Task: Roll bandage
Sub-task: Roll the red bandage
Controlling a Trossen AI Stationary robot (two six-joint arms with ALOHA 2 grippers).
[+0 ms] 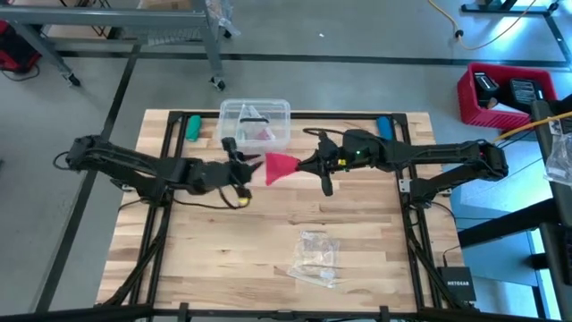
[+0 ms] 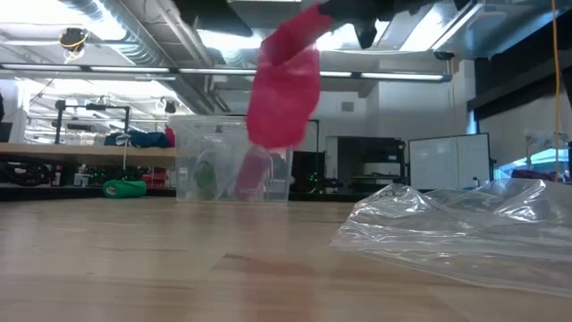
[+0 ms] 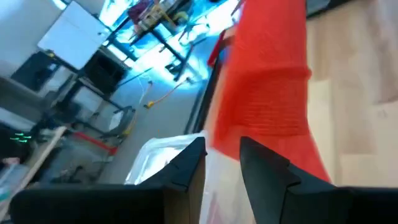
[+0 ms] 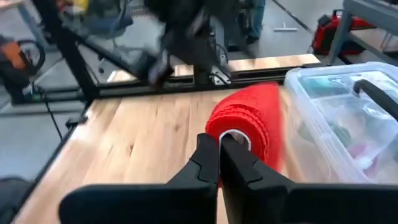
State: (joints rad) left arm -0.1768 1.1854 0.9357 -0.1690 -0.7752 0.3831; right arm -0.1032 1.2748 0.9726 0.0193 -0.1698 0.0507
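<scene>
The red-pink bandage [image 1: 279, 167] is up in the air over the middle of the table, between my two grippers. It is partly a roll with a pale core [image 4: 235, 139] and partly loose cloth that hangs down [image 2: 284, 89]. My right gripper [image 4: 219, 155] comes from the table's right and is shut on the roll's end. My left gripper [image 3: 224, 163] comes from the table's left and is open. Its fingertips are just short of the bandage's wide left side [image 3: 267, 93]. My right gripper pinches the roll's end next to the pale core [image 4: 231, 133] between its two fingers. The fingers lie about level and come from the table's right side. The bandage is lifted clear of the table, with its loose part hanging slack below [image 2: 279, 121]. My left gripper: I cannot tell whether its fingertips touch the cloth.
A clear plastic box [image 1: 255, 123] stands just beyond the grippers, toward the far edge. A crumpled clear wrapper [image 1: 315, 259] lies near the front edge, right of the middle. A green object [image 1: 192, 127] and a blue object [image 1: 384, 127] lie at the far corners.
</scene>
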